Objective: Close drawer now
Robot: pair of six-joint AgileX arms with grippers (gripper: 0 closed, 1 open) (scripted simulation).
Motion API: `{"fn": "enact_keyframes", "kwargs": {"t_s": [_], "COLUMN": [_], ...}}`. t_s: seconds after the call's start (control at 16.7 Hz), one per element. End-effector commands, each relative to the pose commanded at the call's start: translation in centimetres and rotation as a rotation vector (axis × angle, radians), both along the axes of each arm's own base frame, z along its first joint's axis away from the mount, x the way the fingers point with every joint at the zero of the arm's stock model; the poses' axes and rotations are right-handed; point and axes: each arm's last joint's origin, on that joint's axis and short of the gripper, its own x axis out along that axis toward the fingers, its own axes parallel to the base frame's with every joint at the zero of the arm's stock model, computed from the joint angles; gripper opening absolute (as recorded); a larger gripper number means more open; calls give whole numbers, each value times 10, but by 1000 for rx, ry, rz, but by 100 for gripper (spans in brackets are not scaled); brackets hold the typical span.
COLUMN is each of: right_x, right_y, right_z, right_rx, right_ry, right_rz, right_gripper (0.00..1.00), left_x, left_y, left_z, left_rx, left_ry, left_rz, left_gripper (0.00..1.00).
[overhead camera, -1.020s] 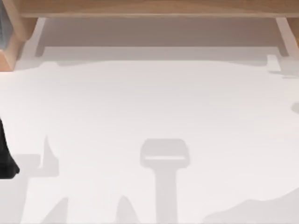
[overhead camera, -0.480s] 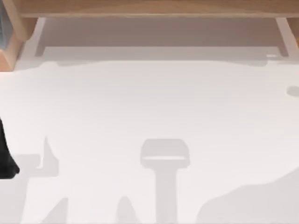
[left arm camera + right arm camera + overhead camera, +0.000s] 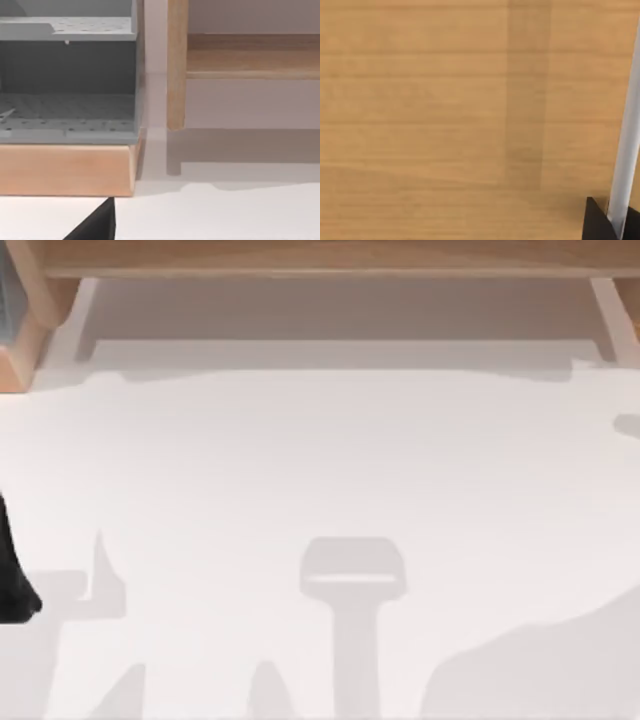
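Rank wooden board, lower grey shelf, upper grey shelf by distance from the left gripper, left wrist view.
1. Wooden board, just ahead of the left gripper, at the unit's base.
2. Lower grey shelf, sitting on that board.
3. Upper grey shelf, over the lower one, farthest.
Right gripper faces a wooden panel.
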Motion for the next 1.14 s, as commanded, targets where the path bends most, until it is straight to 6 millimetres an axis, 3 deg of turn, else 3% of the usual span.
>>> {"fn": "enact_keyframes", "kwargs": {"t_s": [0.78, 1.14], "right_x": [0, 0], "right_y": [0, 0], "right_z": [0, 0], "right_rx": [0, 0], "right_ry": [0, 0], "right_rz": [0, 0], "right_gripper": [98, 100], "left_x": [0, 0], "left_y": [0, 0], "left_z": [0, 0], "left_rx": [0, 0], "left_ry": [0, 0], "left_rz": [0, 0], "left_gripper": [100, 100]}}
